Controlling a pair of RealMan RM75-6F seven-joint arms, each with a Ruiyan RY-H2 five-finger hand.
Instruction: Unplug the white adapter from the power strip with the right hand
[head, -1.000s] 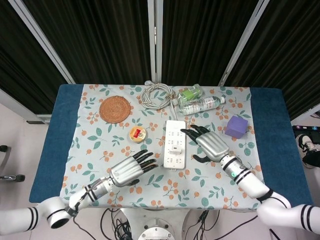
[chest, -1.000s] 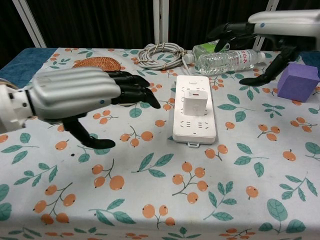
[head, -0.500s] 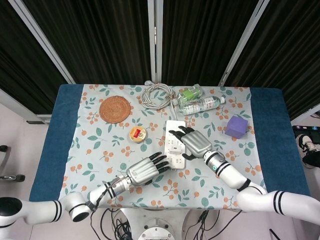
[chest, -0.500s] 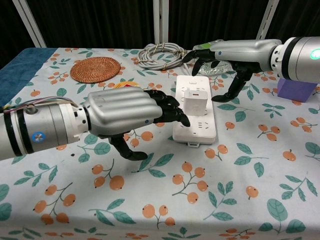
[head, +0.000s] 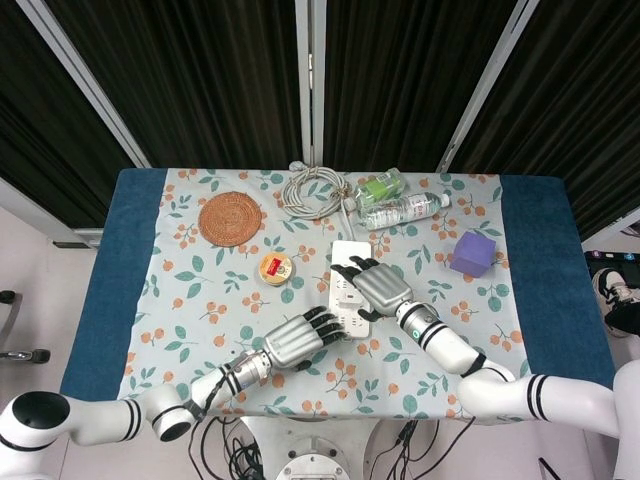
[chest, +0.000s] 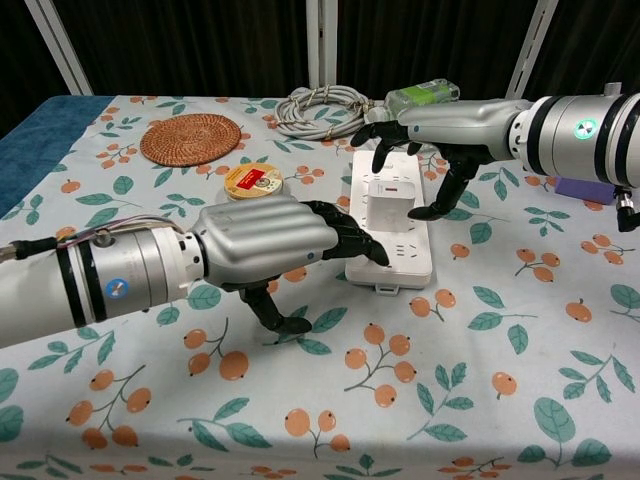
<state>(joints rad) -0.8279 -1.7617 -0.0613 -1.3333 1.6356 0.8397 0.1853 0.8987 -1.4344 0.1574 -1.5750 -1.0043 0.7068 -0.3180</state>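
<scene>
Bracketing white adapter (chest: 388, 203), right hand (chest: 432, 148) fingers spread, not yet grasping; left hand (chest: 268, 243) pressing power strip (chest: 392, 262) edge, likely steadying it for pull

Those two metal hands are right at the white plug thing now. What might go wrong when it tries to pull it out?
The right hand hovers over the white adapter with fingers spread, not yet gripping it; a loose pinch may slip off. The left hand touches only the near left edge of the power strip, so the strip may lift or slide with the pull. The water bottle lies close behind the strip and might get knocked.
</scene>
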